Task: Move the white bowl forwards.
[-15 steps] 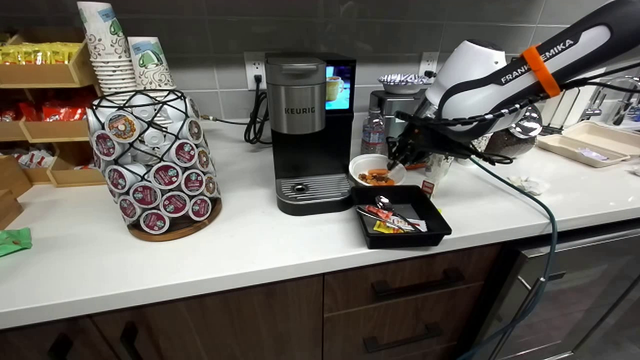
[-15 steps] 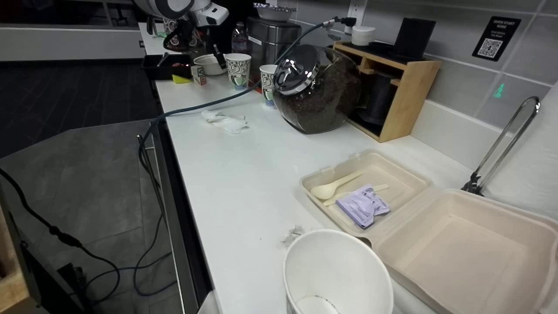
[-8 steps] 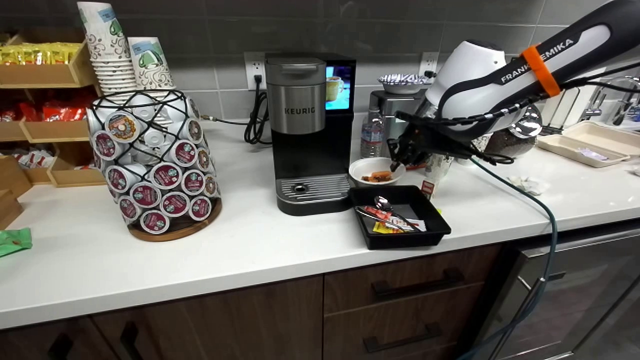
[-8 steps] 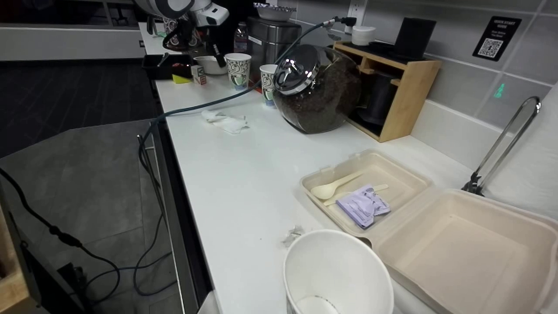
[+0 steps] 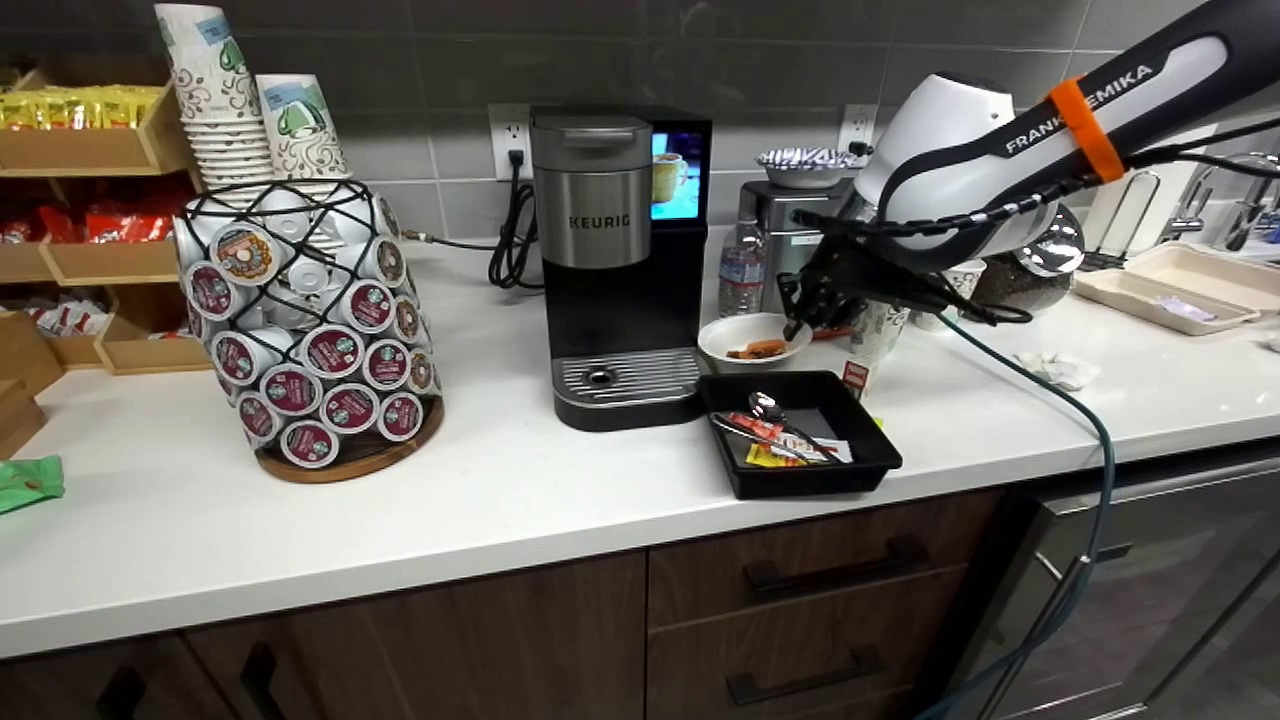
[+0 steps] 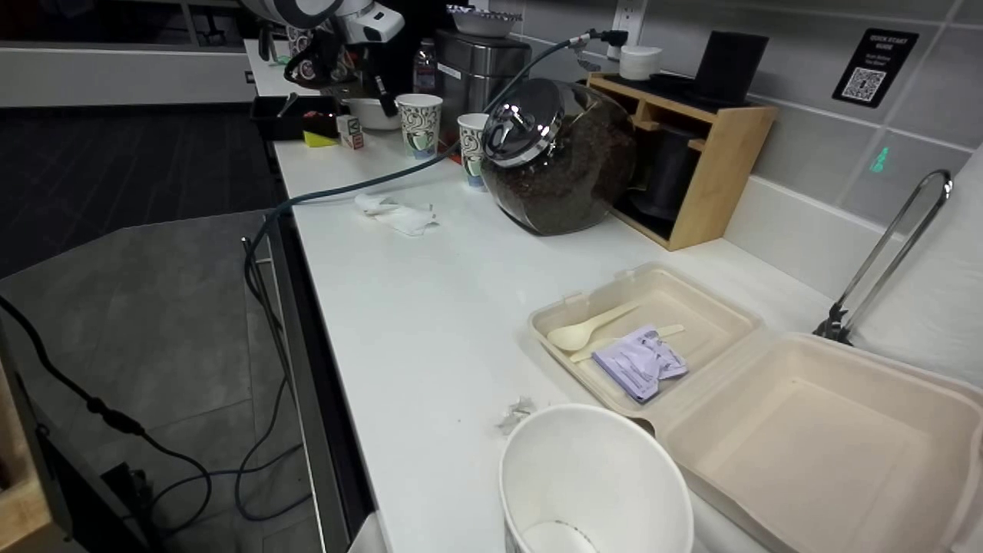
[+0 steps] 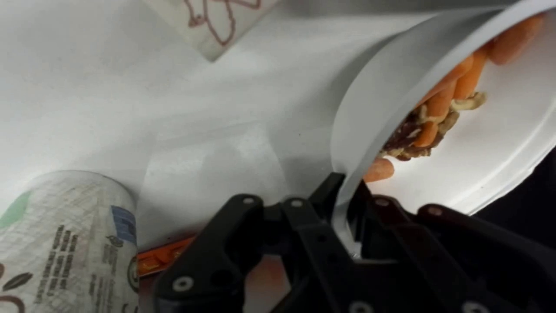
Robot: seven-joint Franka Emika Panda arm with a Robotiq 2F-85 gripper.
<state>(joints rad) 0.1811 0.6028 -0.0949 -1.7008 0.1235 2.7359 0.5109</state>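
Note:
The white bowl (image 5: 722, 342) stands between the coffee maker and a paper cup, with carrots and nuts inside. It also shows in an exterior view (image 6: 376, 115), partly behind the cup. In the wrist view the bowl's wall (image 7: 369, 95) runs down between the black fingers. My gripper (image 7: 346, 187) is shut on the rim, one finger inside and one outside. In both exterior views my gripper (image 5: 795, 328) is at the bowl's cup side (image 6: 388, 104). The bowl looks nearly level; I cannot tell whether its base touches the counter.
The coffee maker (image 5: 600, 300) stands close beside the bowl. A black tray (image 5: 800, 430) with cutlery and packets sits just in front, toward the counter edge. A paper cup (image 6: 420, 127), small box (image 6: 351, 132), water bottle (image 5: 742, 270) and steel appliance (image 6: 480, 69) are near.
The bowl was tipped toward the counter edge a second ago and is now more level, with less of its contents showing. My gripper has shifted slightly.

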